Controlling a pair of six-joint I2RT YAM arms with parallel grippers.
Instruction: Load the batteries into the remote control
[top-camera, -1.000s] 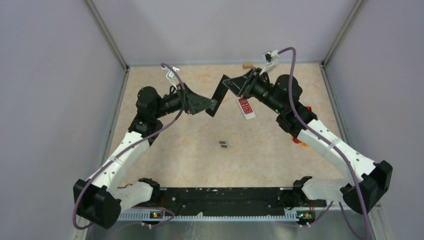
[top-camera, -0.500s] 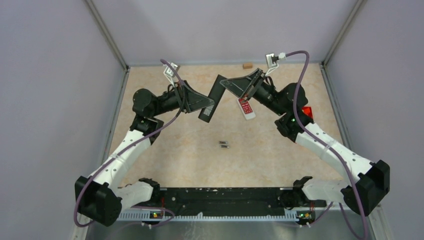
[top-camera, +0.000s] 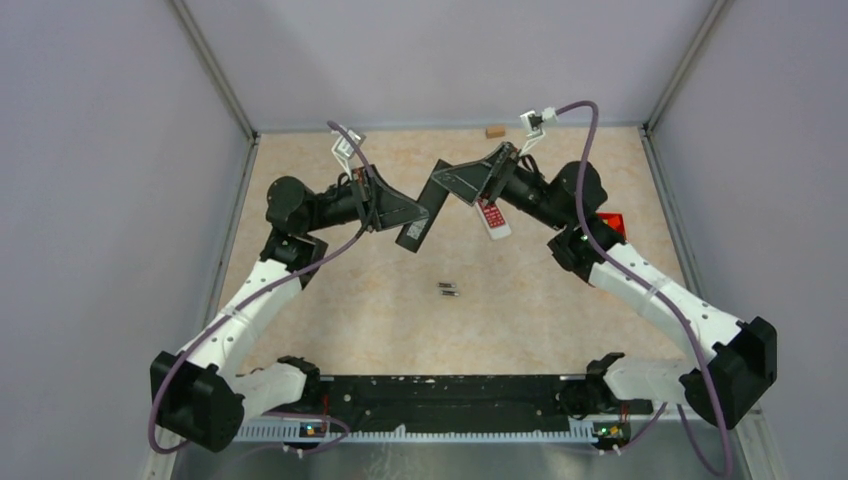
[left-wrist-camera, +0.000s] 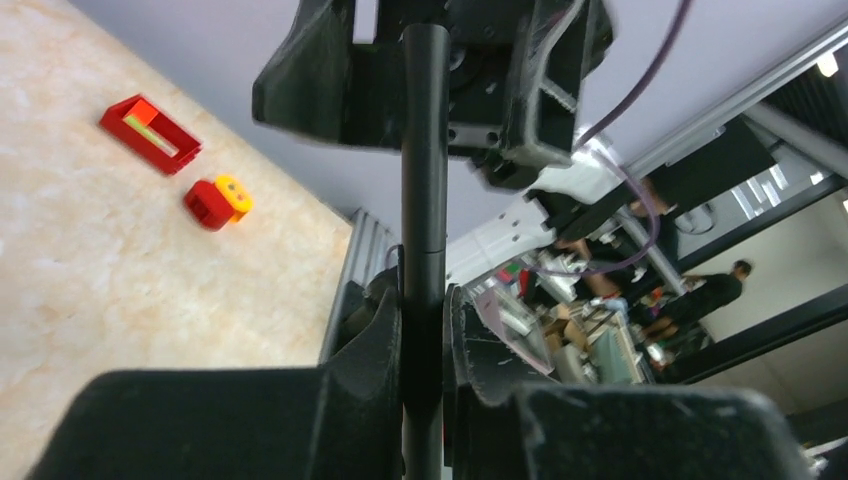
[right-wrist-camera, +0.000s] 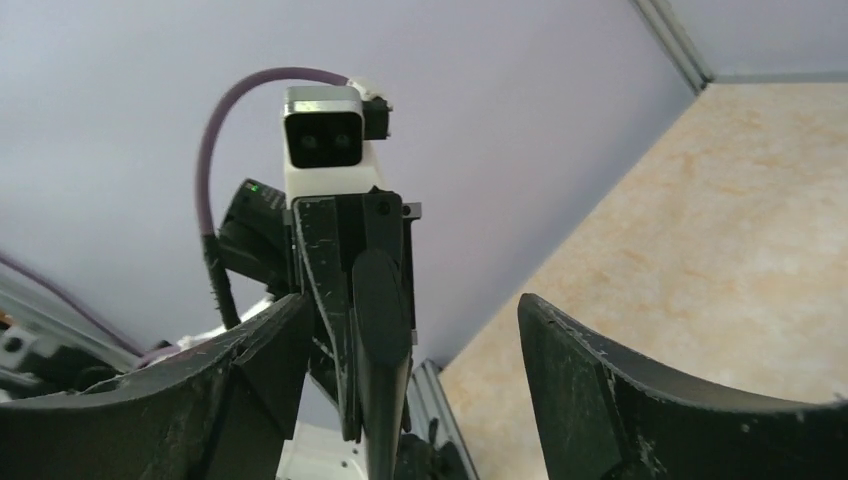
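Two batteries (top-camera: 449, 289) lie on the worktop (top-camera: 350, 300) well apart from the black remote (top-camera: 418, 218), which the left tool (left-wrist-camera: 424, 330) pinches aloft, the right tool (right-wrist-camera: 412, 300) spread around its other end; held one-sided, it may twist.

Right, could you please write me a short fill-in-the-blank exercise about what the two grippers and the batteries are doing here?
1. The left gripper is ___ on the black remote.
2. The right gripper stands ___, gripping nothing.
3. On the table between the arms lie ___ batteries.
Missing words: shut; open; two.
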